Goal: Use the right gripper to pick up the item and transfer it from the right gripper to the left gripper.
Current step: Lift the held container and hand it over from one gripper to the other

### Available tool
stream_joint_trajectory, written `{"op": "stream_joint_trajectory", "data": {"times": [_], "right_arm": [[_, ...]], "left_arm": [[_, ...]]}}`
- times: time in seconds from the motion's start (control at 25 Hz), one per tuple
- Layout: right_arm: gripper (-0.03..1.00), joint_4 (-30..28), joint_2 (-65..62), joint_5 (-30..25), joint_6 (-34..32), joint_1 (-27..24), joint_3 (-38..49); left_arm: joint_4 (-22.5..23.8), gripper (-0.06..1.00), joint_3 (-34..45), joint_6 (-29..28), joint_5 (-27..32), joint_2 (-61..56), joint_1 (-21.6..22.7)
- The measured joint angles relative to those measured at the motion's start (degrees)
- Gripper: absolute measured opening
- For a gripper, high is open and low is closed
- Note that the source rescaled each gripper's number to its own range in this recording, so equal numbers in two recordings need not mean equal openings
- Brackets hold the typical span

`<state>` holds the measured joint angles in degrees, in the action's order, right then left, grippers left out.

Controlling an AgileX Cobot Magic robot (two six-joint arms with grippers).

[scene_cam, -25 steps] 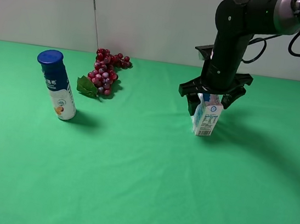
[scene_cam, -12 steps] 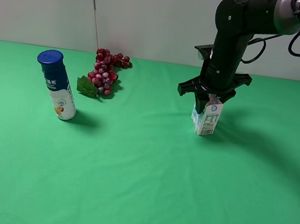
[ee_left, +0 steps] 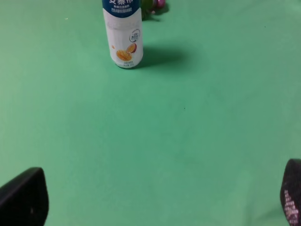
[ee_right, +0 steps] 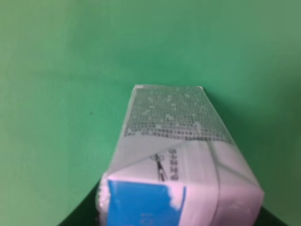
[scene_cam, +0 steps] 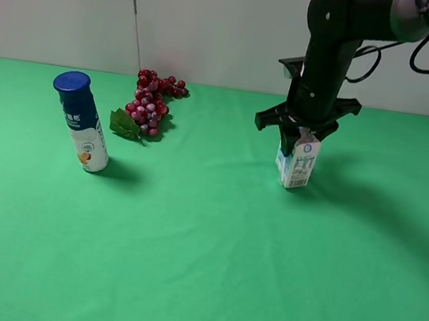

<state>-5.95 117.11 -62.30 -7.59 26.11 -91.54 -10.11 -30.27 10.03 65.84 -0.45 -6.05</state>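
The item, a small white carton with blue print, hangs upright just above the green cloth at the right. My right gripper comes down from above and is shut on its folded top. In the right wrist view the carton fills the lower half of the picture, seen from its top down, and the fingers barely show. My left gripper is open; only its two dark fingertips show at the corners of the left wrist view, over bare cloth. It is outside the exterior high view.
A white bottle with a blue cap stands at the left, and the left wrist view shows the same bottle ahead. A red grape bunch with a leaf lies behind it. Green cloth covers the table.
The right gripper's fingers have come together on the carton's top, and the carton has risen slightly off the cloth. The left gripper has stayed open.
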Motion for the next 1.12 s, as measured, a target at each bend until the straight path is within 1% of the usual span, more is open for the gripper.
{"op": "stream_joint_trajectory", "data": {"times": [0.24,0.4,0.56,0.8,1.12], "right_arm": [[0.01,0.0,-3.2,-5.1,0.0,0.0,-5.7],[0.01,0.6,-5.9,-7.0,0.0,0.0,-6.3],[0.01,3.8,-8.9,-7.2,0.8,0.0,-6.3],[0.01,10.7,-13.8,-7.4,4.0,0.0,-6.3],[0.01,15.1,-18.9,-7.9,10.0,0.0,-6.3]], "left_arm": [[0.0,1.0,0.0,0.0,0.0,0.0,0.0],[0.0,1.0,0.0,0.0,0.0,0.0,0.0],[0.0,1.0,0.0,0.0,0.0,0.0,0.0],[0.0,1.0,0.0,0.0,0.0,0.0,0.0],[0.1,1.0,0.0,0.0,0.1,0.0,0.0]]}}
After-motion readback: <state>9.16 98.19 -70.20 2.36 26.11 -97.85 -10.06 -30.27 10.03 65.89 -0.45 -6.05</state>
